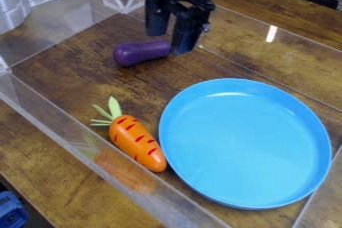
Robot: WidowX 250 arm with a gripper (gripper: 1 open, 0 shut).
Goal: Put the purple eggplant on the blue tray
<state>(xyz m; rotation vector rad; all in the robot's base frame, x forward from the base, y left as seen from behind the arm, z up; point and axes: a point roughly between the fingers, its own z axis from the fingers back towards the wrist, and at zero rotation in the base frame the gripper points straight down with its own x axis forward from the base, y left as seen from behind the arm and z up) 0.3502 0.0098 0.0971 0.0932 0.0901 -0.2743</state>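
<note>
Camera view: the gripper (170, 37) is positioned at the upper middle, directed downward, with its two dark fingers spread wide and a gap between them. The eggplant (142, 52) lies on the brown table (83, 62) at the upper left of the view, its thick rounded end toward the left and its narrower end toward the gripper. The tray (246, 142) occupies the lower right; its raised rim forms a continuous curve, and its interior is bare. The carrot (135, 141) lies near the left edge of the tray, leaves pointing up and to the left, orange tip toward the bottom. Bare table surface extends between the eggplant and the carrot, and also between the eggplant and the upper left rim of the tray. A transparent wall (67, 122) runs diagonally along the left and lower left, outside the carrot; a second clear panel (107, 3) stands at the upper left, behind the eggplant. Open table is also present to the right of the gripper, above the tray. The upper part of the gripper is cut off by the top edge of the view. The narrower end of the eggplant meets the outline of the right-hand finger; whether the two touch cannot be determined. The dark finger surfaces are blurred, and their detail is indistinct. A blue object (11, 210) at the lower left corner is cut off and cannot be identified.
</note>
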